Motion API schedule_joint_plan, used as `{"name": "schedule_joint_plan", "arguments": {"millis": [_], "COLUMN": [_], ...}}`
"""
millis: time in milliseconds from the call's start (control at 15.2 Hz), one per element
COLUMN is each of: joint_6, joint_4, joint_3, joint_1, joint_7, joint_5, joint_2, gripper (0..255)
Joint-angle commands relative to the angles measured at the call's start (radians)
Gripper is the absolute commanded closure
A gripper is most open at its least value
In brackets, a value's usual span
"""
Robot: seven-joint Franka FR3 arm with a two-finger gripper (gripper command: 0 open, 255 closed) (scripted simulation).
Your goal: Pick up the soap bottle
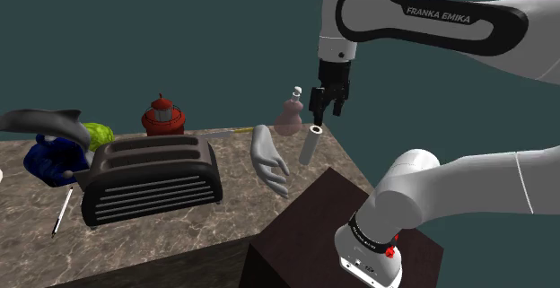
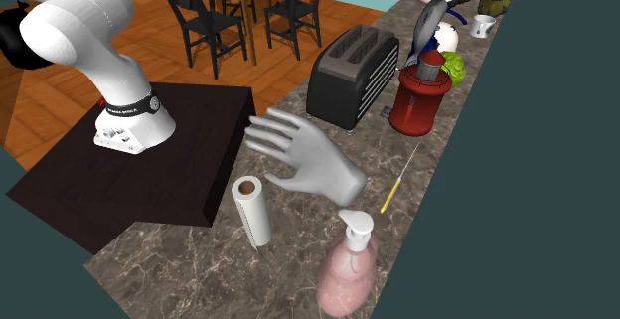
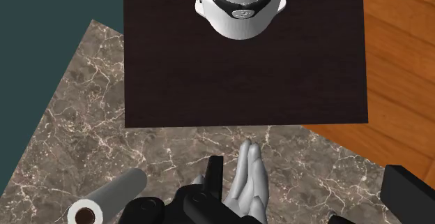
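Observation:
The soap bottle (image 1: 289,114) (image 2: 350,267) is pale pink and see-through with a white pump top. It stands upright at the marble counter's (image 1: 179,232) far corner by the dark wall. My black gripper (image 1: 325,107) hangs in the air above the counter, just off the bottle toward the shoulder view's right, over a white paper roll (image 1: 311,144). Its fingers stand apart and open, with nothing between them. In the wrist view the gripper (image 3: 303,172) looks down on the counter and the dark stand (image 3: 244,62).
A grey model hand (image 1: 269,159) (image 2: 308,158) (image 3: 247,177) lies next to the paper roll (image 2: 252,211) (image 3: 104,203). Further along stand a black toaster (image 1: 153,180) (image 2: 353,64) and a red lantern-shaped pot (image 1: 162,116) (image 2: 420,98). A yellow-handled knife (image 2: 397,180) lies near the wall.

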Motion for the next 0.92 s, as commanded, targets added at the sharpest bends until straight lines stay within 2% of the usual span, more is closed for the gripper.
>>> {"name": "schedule_joint_plan", "arguments": {"millis": [0,462,858], "joint_6": [0.0,0.181,0.328], "joint_4": [0.0,0.008,0.065], "joint_3": [0.0,-0.105,-0.188], "joint_1": [0.0,-0.047,-0.078], "joint_7": [0.0,-0.135,-0.242], "joint_5": [0.0,-0.101,-0.153], "joint_2": [0.0,0.147,0.31], "gripper": [0,0,0]}}
